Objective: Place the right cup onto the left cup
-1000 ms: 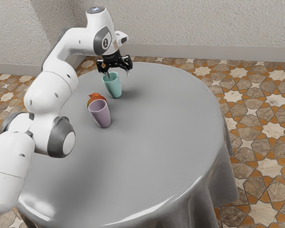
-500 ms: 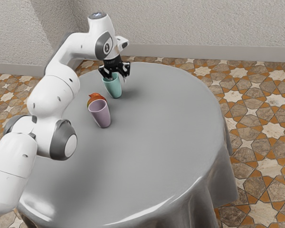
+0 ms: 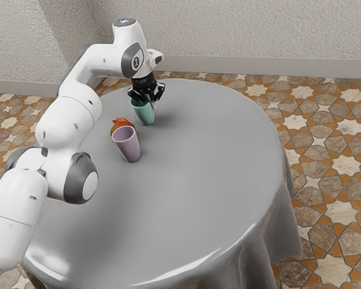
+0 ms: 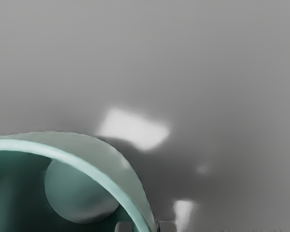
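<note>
My gripper (image 3: pixel 151 105) is at the rim of the teal cup (image 3: pixel 145 114), which stands upright on the table, farther back than the purple cup. Its fingers are shut on the cup's wall, one inside and one outside. In the wrist view, the wall of the teal cup (image 4: pixel 127 198) passes between the fingertips of the gripper (image 4: pixel 146 227). Toward the exterior view's lower left from it stands the purple cup (image 3: pixel 129 146), upright with its mouth open.
An orange-red object (image 3: pixel 121 123) sits right behind the purple cup, partly hidden by it. The round table (image 3: pixel 198 174) has a grey cloth that hangs over its edge.
The hand has come down slightly onto the teal cup's rim, and its fingers have gone from wide apart to shut on the wall. Both cups stand where they were.
</note>
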`<action>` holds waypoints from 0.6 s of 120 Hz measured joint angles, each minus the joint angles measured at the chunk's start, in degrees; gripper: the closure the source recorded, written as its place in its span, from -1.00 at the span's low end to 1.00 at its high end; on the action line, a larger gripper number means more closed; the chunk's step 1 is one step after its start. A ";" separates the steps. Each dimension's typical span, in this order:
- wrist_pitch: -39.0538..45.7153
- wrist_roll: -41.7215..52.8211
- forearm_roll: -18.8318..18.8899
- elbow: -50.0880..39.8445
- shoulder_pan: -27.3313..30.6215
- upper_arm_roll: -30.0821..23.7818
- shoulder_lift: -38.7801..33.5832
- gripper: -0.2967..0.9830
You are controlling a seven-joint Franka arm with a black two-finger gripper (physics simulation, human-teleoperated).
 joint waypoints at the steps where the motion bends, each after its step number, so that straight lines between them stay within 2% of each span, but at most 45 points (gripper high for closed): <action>1: -0.01 -0.03 0.00 0.00 0.00 0.00 0.00 0.62; 53: -1.44 -1.22 0.19 -0.09 -0.08 0.17 -0.77 0.69; 72: -2.99 -1.51 0.40 -6.15 -0.83 0.12 -7.49 0.69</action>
